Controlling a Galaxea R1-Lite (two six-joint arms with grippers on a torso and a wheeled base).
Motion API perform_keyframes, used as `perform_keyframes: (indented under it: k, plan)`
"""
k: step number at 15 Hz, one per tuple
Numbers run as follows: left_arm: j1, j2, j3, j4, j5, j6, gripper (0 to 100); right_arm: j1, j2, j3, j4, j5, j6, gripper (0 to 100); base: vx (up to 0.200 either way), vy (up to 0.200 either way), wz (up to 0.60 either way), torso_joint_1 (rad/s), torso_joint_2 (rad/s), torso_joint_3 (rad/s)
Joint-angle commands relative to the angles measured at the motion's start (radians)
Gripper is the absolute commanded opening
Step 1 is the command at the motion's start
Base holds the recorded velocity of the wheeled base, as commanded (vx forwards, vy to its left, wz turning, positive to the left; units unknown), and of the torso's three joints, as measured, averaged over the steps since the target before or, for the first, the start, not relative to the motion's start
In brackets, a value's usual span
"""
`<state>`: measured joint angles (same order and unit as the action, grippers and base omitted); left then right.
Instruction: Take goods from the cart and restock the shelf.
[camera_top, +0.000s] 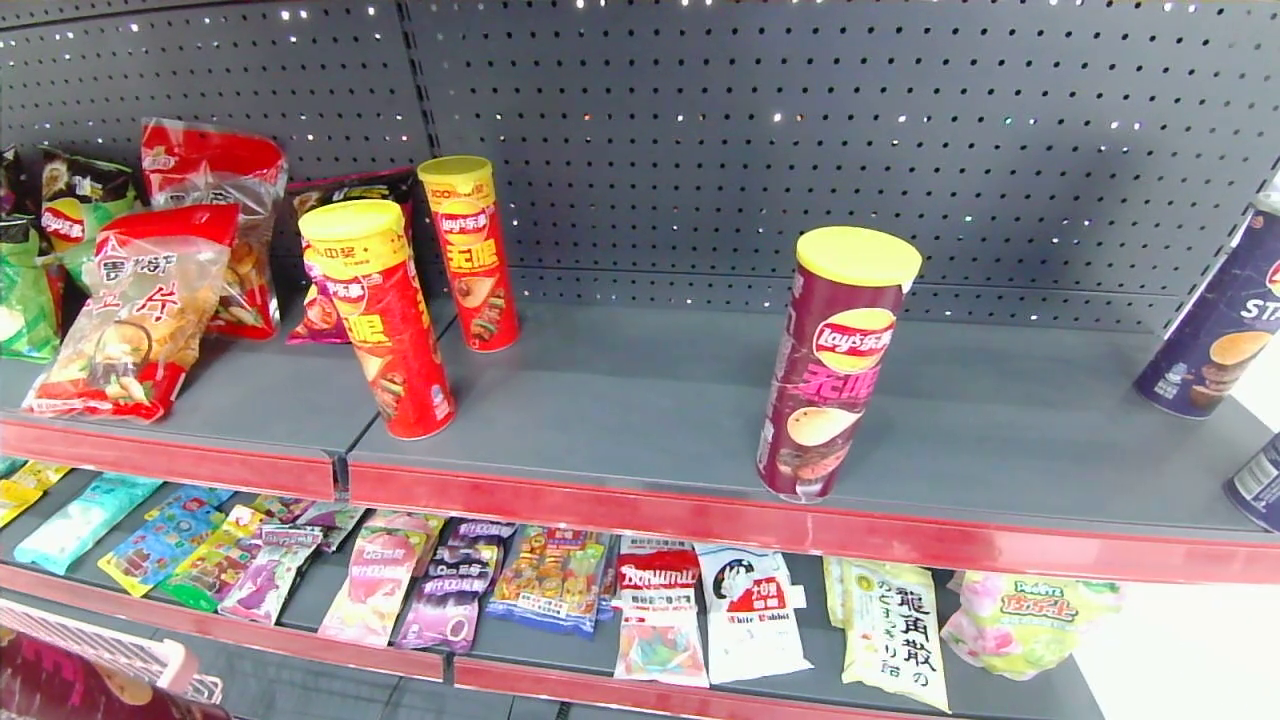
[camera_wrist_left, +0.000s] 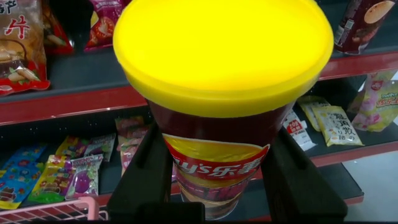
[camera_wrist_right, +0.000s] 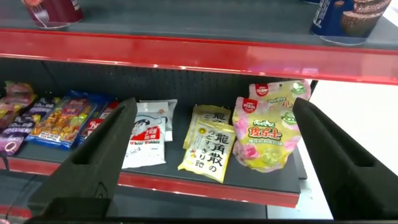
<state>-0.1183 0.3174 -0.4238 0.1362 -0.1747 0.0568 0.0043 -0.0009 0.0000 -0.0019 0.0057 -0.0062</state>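
Holding a maroon chip can (camera_wrist_left: 221, 124) with a yellow lid, my left fingers (camera_wrist_left: 146, 180) press on its body from both sides. This can is off the shelf, in front of the shelf's red edge, and the pink cart rim (camera_wrist_left: 50, 208) lies near it.

Upper shelf (camera_top: 620, 400), left to right:
- snack bags (camera_top: 130, 310) leaning at the left end;
- two red cans, the front red can (camera_top: 385, 320) near the edge and the rear red can (camera_top: 470, 250) by the back panel;
- bare deck between these and a second maroon can (camera_top: 835, 360), upright at the front edge;
- two blue cans (camera_top: 1215, 320) at the right end.

The lower shelf (camera_top: 300, 625) carries a row of flat candy packets (camera_top: 560, 580).

My right fingers (camera_wrist_right: 93, 162) are spread wide, nothing between them, facing the lower shelf, where a yellow packet (camera_wrist_right: 208, 146) and a green packet (camera_wrist_right: 270, 127) lie side by side.
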Motion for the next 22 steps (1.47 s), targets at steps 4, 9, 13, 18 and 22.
perform_keyframes:
  k: [4, 9, 13, 18, 22]
  plan:
    - [0.0, 0.0, -0.001, 0.0, 0.0, 0.0, 0, 0.0, 0.001, 0.0, 0.0, -0.001, 0.0, 100, 0.0, 0.0, -0.6, 0.002, 0.0, 0.007]
    - [0.0, 0.0, -0.003, 0.0, 0.0, -0.002, 0, 0.0, 0.001, 0.0, 0.0, -0.001, 0.0, 100, 0.0, 0.0, -0.36, 0.003, 0.0, -0.001]
    - [0.0, 0.026, 0.0, 0.0, 0.0, -0.005, 0, 0.0, 0.001, 0.0, -0.001, 0.003, 0.0, 100, 0.0, 0.0, 0.0, 0.0, 0.0, 0.0]
    - [0.0, 0.218, -0.029, -0.079, -0.008, -0.023, 0, 0.0, 0.001, 0.0, -0.001, 0.002, 0.002, 100, 0.0, 0.0, 0.0, 0.0, 0.0, 0.0]
    - [-0.001, 0.535, -0.138, -0.325, -0.085, -0.023, 0, 0.0, 0.001, 0.0, -0.001, 0.002, 0.002, 100, 0.0, 0.0, 0.0, 0.0, 0.0, 0.0]
